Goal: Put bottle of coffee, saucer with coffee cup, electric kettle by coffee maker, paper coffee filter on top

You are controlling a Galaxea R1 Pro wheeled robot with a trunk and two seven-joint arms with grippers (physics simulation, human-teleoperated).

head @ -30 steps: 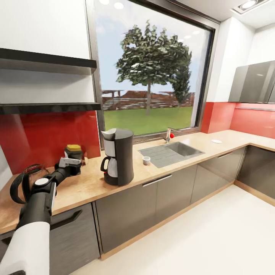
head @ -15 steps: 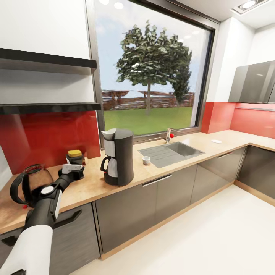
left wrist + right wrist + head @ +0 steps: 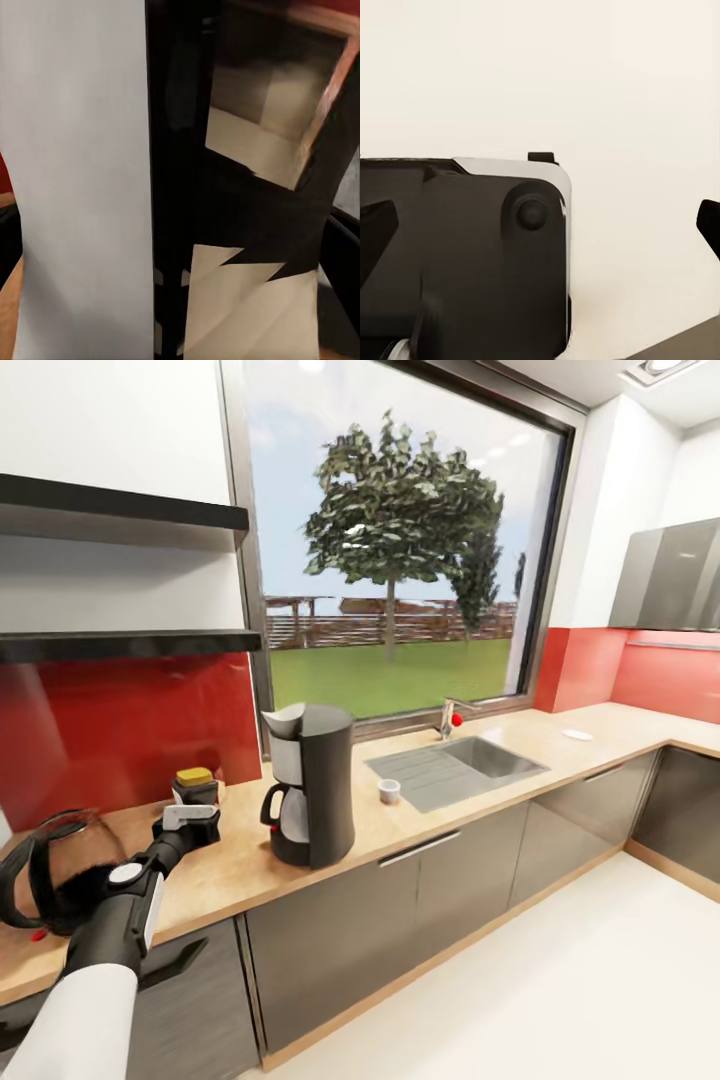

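Head view, lower left of the frame: left arm stretched over the wood-look countertop [image 3: 420, 815], left gripper [image 3: 190, 818] at the coffee jar [image 3: 196, 785], impossible to tell whether it is touching or holding it. Left wrist view close and dark, with the jar between the fingers but no contact or gap made out. Right gripper's fingers not made out in the right wrist view, so no call on that one.

Coffee maker [image 3: 308, 784] upright at centre-left of the frame, jar near it to the left, by the red backsplash. Kettle [image 3: 55, 870] at the far lower-left edge, partly behind the arm. Small white cup [image 3: 388, 791] beside the sink [image 3: 470, 760], right of centre. Flat white disc [image 3: 577, 735], probably the saucer, far to the right on the same counter. Dark shelf [image 3: 120, 645] at mid-left, bare.

Risks, as judgement: forearm close over the kettle, so a careless sweep could knock it. Gripper at the jar, so a nudge could tip or slide it if it isn't already held. Cup and saucer well apart from the machine, likely needing a drive over and careful pinches.
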